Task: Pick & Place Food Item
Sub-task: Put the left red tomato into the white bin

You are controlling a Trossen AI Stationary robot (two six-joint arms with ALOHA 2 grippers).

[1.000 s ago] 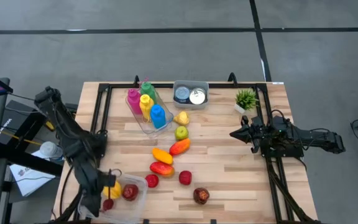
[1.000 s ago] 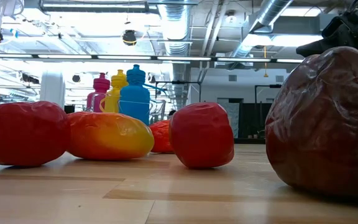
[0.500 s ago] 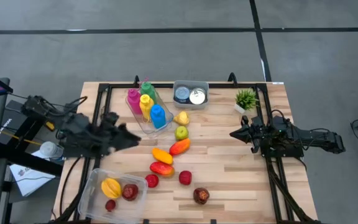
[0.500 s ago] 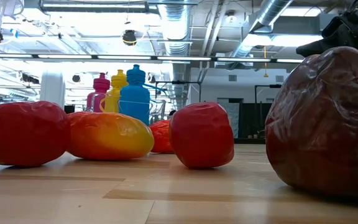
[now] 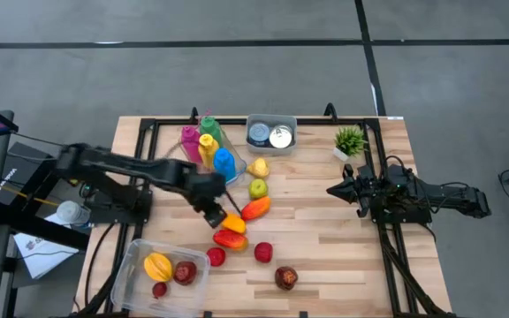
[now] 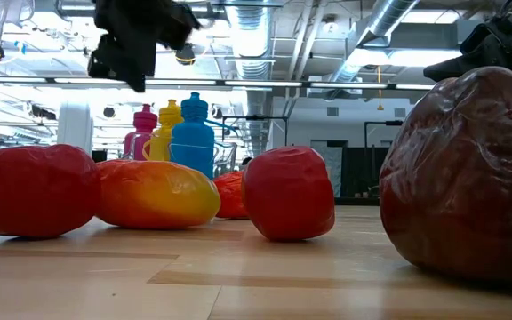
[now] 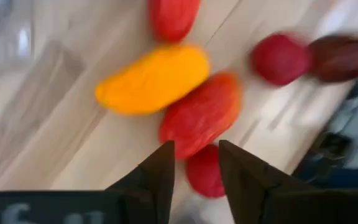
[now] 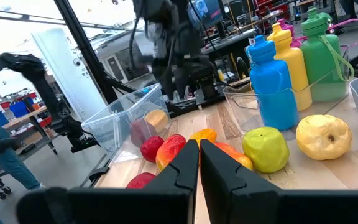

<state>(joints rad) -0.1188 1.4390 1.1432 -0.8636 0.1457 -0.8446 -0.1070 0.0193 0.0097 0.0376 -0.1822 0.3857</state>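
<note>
The left gripper [image 5: 212,215] hangs over the middle of the wooden table [image 5: 325,238], its jaws a narrow gap apart and holding nothing, well above the orange fruit [image 5: 230,221] and red fruit [image 5: 229,238]. At about seven o'clock from them, the clear tub [image 5: 138,261] holds a yellow fruit [image 5: 157,265] and two red ones. The right gripper [image 5: 332,189] waits at three o'clock, jaws pressed together and empty.
</note>
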